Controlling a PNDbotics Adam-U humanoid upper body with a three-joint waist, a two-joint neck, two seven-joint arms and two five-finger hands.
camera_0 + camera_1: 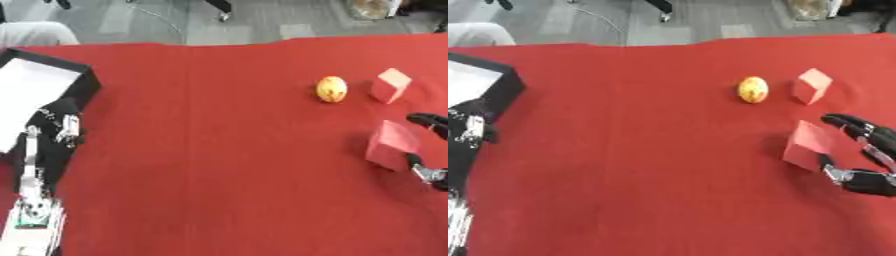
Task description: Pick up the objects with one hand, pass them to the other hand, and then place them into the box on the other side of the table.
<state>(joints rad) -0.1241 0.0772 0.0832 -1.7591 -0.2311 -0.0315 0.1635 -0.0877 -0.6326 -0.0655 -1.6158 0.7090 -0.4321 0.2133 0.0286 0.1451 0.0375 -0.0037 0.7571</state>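
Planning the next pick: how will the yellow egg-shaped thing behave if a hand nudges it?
The yellow egg-shaped thing is rounded, so it will probably roll rather than slide. It lies close beside the smaller red block, which might stop it rolling right. Its surface looks smooth, perhaps slippery for fingers.

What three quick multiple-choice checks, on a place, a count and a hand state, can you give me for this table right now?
1. Where is the box?
A. table's left side
B. table's right side
C. table's centre

2. How many red blocks lie on the red cloth?
A. one
B. two
C. three

3. What is the right hand doing?
A. resting far from everything
B. holding the yellow ball
C. spread open around the nearer red block

Answers: 1 A, the box sits near the left hand. 2 B, the nearer one and the far red block. 3 C, its fingers flank that block, not closed.
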